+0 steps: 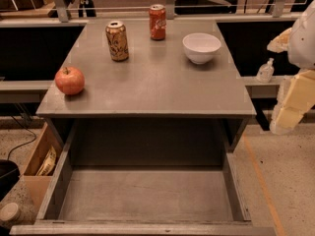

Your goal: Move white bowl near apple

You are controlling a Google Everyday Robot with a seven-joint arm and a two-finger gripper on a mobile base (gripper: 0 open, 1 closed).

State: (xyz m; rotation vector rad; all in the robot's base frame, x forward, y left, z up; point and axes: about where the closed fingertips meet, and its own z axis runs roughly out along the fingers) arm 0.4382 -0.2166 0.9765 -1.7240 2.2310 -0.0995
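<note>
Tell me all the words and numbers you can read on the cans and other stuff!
No text here can be read.
Tan can: has markings, but they cannot be made out.
Orange can: pale markings, unreadable.
Small clear bottle: no label can be made out.
White bowl and apple: no writing.
Gripper, at the right edge beside the table: no writing seen.

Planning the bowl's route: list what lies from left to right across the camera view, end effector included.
apple → gold can → orange can → white bowl → pump bottle, on the ledge beside the table → end effector, at the right edge, off the table.
</note>
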